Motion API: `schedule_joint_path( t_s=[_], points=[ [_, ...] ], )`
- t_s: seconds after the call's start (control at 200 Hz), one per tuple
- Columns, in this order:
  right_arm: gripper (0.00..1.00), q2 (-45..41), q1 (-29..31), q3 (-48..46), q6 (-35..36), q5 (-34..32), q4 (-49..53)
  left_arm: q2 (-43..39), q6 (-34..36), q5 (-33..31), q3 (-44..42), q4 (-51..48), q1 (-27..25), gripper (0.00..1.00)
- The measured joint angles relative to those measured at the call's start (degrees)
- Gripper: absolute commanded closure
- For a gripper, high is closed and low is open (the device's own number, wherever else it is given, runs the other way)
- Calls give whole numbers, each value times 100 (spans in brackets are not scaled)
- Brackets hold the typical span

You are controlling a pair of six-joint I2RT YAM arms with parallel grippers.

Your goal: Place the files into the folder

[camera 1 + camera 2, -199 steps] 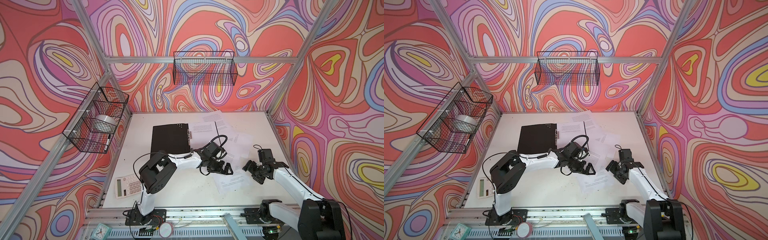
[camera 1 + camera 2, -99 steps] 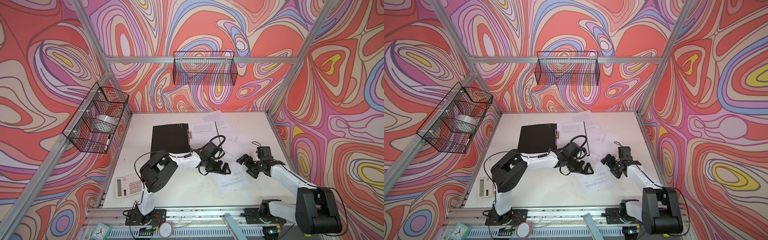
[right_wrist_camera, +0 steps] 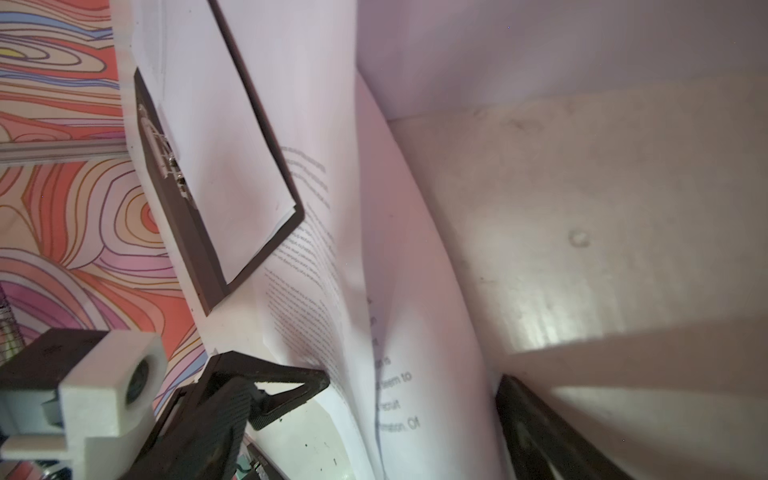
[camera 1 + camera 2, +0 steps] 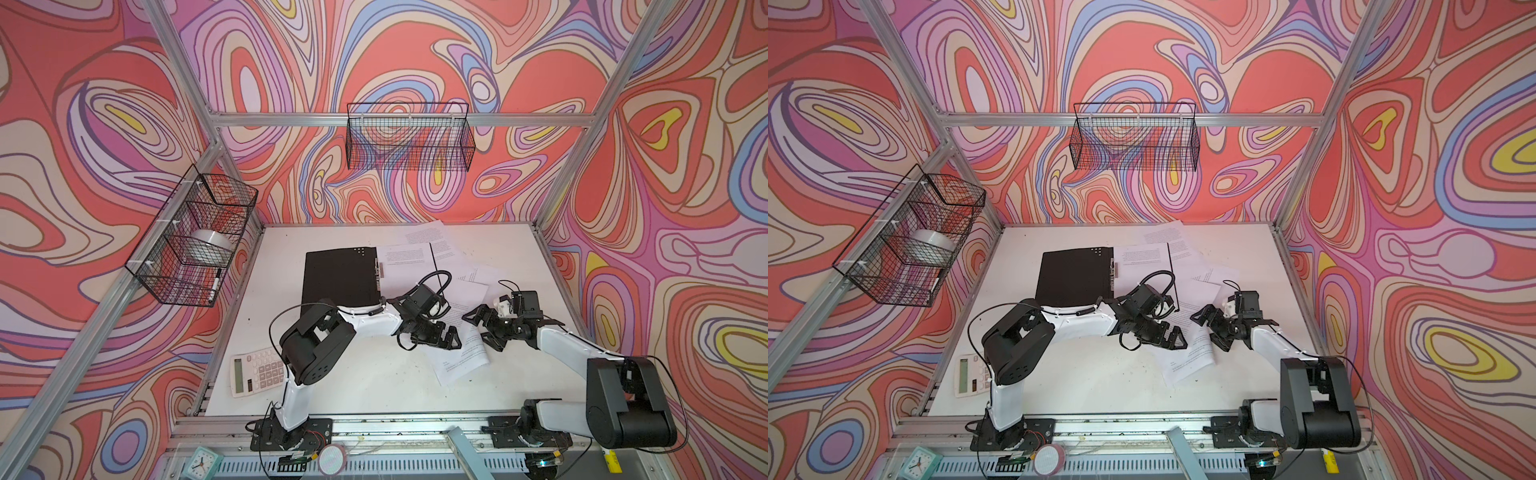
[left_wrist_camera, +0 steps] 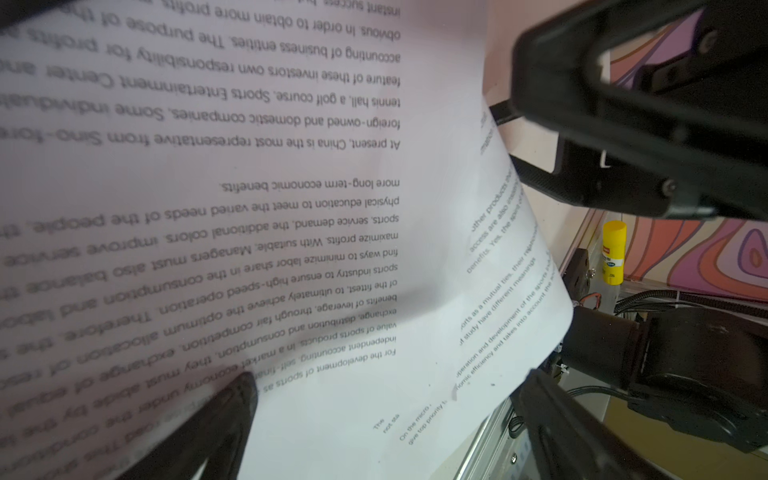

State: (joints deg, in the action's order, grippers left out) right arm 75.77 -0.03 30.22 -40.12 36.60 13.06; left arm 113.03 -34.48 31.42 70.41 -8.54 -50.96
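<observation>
Jaws wide apart, the left gripper (image 4: pixel 448 337) and right gripper (image 4: pixel 481 330) face each other over the files (image 4: pixel 465 359) scattered beside the open folder (image 4: pixel 340 276). One sheet seems to buckle between them; closing now could crease it or clash fingers.

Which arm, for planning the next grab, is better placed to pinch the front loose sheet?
Right, probably: the right gripper stands open astride the sheet where it buckles; the left gripper lies on it.
</observation>
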Motion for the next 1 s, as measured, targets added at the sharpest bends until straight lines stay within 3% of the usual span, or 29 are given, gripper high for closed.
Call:
schedule_joint_path(
  t_s=[0.265, 0.501, 0.696, 1.002],
  points=[
    [2, 0, 103, 46, -140, 868, -804, 0, 0, 2, 0, 0, 2, 0],
    [2, 223, 251, 24, -391, 1187, -1593, 0, 0, 2, 0, -2, 2, 0],
    [2, 634, 540, 131, -330, 1095, -1770, -4, -39, -7, -2, -11, 9, 0],
    [3, 817, 597, 815, 398, 485, -1196, -28, 28, -87, -39, 46, 44, 0]
  ],
)
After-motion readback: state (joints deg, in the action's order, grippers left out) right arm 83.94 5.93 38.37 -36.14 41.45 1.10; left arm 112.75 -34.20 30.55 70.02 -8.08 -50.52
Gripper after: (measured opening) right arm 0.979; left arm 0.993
